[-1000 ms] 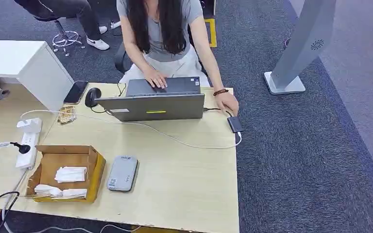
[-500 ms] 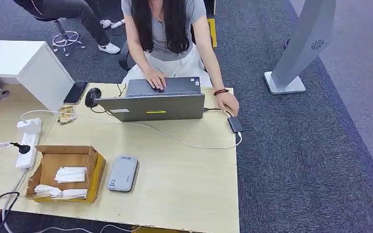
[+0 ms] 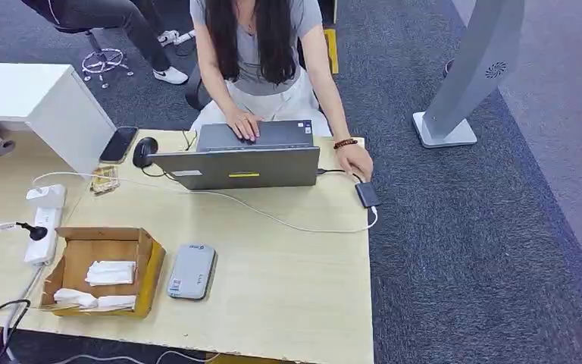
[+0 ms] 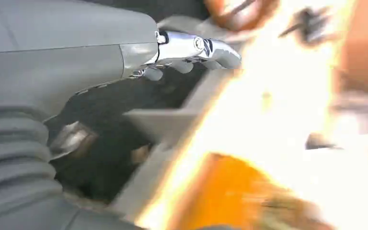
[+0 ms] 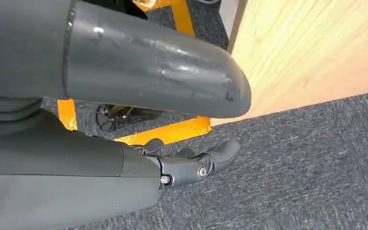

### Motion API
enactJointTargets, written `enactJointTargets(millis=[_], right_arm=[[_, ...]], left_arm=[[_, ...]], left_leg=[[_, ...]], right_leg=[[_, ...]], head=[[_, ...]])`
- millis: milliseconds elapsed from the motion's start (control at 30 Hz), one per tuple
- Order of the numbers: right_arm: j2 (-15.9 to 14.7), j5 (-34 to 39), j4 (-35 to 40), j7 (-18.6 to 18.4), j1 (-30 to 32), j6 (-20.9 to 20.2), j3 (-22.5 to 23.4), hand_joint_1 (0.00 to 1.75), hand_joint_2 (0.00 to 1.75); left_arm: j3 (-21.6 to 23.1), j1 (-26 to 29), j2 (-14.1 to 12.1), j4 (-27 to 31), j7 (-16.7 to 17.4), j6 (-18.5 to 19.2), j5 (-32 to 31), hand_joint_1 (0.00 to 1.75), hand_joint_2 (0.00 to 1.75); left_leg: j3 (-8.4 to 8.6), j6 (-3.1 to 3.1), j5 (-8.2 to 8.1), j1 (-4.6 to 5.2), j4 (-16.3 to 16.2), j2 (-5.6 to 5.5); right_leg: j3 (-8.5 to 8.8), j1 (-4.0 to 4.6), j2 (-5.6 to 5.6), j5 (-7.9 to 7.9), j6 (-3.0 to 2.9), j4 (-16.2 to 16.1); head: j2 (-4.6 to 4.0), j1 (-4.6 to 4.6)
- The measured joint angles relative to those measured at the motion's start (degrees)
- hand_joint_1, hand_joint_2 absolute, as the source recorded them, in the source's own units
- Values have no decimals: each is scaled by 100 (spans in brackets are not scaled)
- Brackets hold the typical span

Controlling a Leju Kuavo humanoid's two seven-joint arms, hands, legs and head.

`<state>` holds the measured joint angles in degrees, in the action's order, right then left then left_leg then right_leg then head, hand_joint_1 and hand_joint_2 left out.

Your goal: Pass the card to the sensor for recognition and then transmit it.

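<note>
While both hands hang empty, the right hand (image 5: 187,158) loosely spread beside the table (image 3: 288,303) edge, the sensor (image 3: 191,271) lies near the box (image 3: 148,262); the left hand (image 4: 191,52) is blurred, its grip unclear.

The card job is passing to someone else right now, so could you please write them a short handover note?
Left hand: holds nothing visible, though that view is blurred.
Right hand: empty, fingers loosely apart, above the carpet beside the table edge.
White cards lie in the open cardboard box near the table's front left. The grey sensor lies flat just right of the box.
Done: nothing; no card is lifted.
Left: pick a card, present it to the sensor, then hand it on.
</note>
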<state>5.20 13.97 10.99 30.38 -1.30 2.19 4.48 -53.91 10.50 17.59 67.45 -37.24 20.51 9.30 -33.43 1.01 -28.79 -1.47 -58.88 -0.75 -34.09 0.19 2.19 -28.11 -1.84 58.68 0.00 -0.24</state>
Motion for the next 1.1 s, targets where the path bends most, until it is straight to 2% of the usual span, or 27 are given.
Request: enactJointTargets(millis=[133,267,433,667,767,833,867,900,1000,1067,1100], right_arm=[[0,-64,0,-2,-6,9,48,0,0],[0,-79,0,-5,-5,33,85,0,0],[0,-94,2,-7,-5,55,162,0,0],[0,-129,2,-9,-5,44,201,0,0],[0,-282,2,-35,-14,-11,210,0,0],[0,-427,2,-86,-34,-68,210,0,0],[0,-524,2,-109,-54,-109,208,0,0],[0,-604,2,-142,-79,-140,203,0,0],[0,-802,7,-258,-186,-162,151,0,0],[0,-909,9,-358,-267,-168,133,0,0],[0,-944,11,-400,-305,-168,127,0,0]], left_arm=[[589,490,109,1448,0,-449,552,0,175],[934,750,164,2311,0,-569,679,0,175],[1279,995,219,3014,0,-775,736,0,175],[1459,1117,243,3460,0,-746,705,0,175],[1456,1082,238,3837,0,-624,460,0,175],[1456,988,238,4342,0,-688,-55,0,175],[1482,916,238,4654,0,-932,-579,0,175],[1570,857,199,4908,0,-1345,-1184,0,175],[2431,633,-235,5097,8,-3283,-3131,0,175],[2970,34,-602,4830,334,-4071,-4645,0,175],[3173,-282,-759,4618,651,-4273,-5302,0,175]], left_leg=[[1,-2,-2,1,0,-9],[5,-3,-2,2,0,-13],[9,-3,-2,5,0,-13],[13,-6,-4,5,0,-13],[14,-6,-4,4,0,-17],[16,-6,-3,4,-1,-19],[18,-7,-2,4,-1,-20],[23,-7,-2,6,-3,-20],[35,-9,3,12,-4,-24],[36,-10,22,11,-5,-65],[37,-10,26,11,-5,-85]], right_leg=[[5,0,-12,-2,1,0],[13,0,-16,-5,6,0],[18,-3,-17,-5,6,0],[21,-3,-18,-6,7,0],[21,-2,-20,-6,7,0],[21,-2,-23,-6,7,0],[22,-2,-23,-5,7,0],[24,-3,-24,-5,7,0],[32,-8,-28,-5,7,-1],[46,-8,-76,-4,7,-1],[51,-7,-90,-4,7,-2]], head=[[0,-4],[0,0],[0,0],[0,-2],[0,-2],[0,-2],[0,2],[0,0],[0,-4],[0,-2],[0,7]])
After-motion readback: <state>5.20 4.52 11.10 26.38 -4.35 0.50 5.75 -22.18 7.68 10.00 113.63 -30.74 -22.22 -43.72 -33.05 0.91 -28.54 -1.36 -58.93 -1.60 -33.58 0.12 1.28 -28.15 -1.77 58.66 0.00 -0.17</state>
